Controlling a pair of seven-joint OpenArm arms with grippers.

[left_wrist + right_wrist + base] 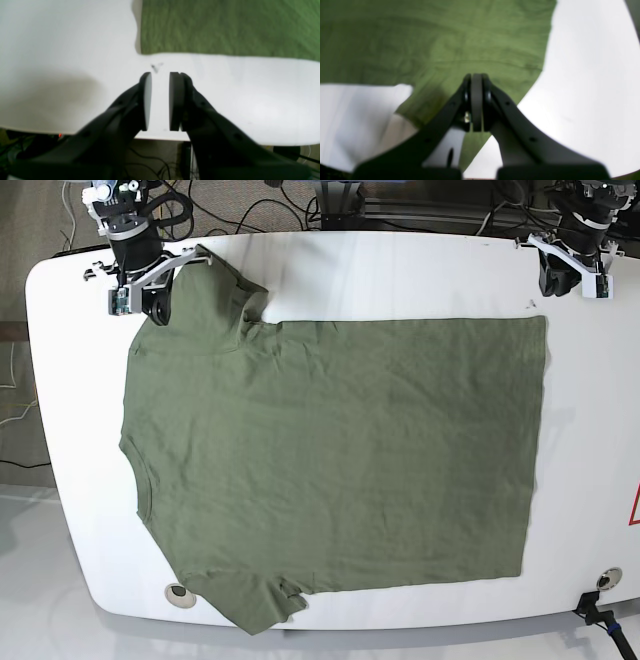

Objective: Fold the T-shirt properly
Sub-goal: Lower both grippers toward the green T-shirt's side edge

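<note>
Mostly flat, the olive-green T-shirt (340,450) lies ahead of both grippers, spreading across the space between them and out toward the far side of the table. It is unfolded, with soft wrinkles over the body and a more rumpled sleeve (215,295) directly below the right gripper (472,102). The other sleeve (245,600) lies well ahead of that gripper, bunched, its tip reaching slightly over the table's far edge. The long straight hem side starts near the left gripper (160,102) and runs away from it.

The left gripper hangs just beside the nearest hem corner, over bare white, its fingers parted by a narrow gap with nothing between them. The right gripper is brought together, its fingers almost meeting, with no cloth pinched in them (whether the tips brush the sleeve, I cannot tell).

Around the shirt is the white table (590,440), its near edge passing under the two arms. Well ahead of each gripper, near the far corners, sits a small round fitting (181,596), and beside the one ahead of the left gripper is a black jointed piece (603,618). Behind the grippers, dark cables (152,158) trail across the floor.
</note>
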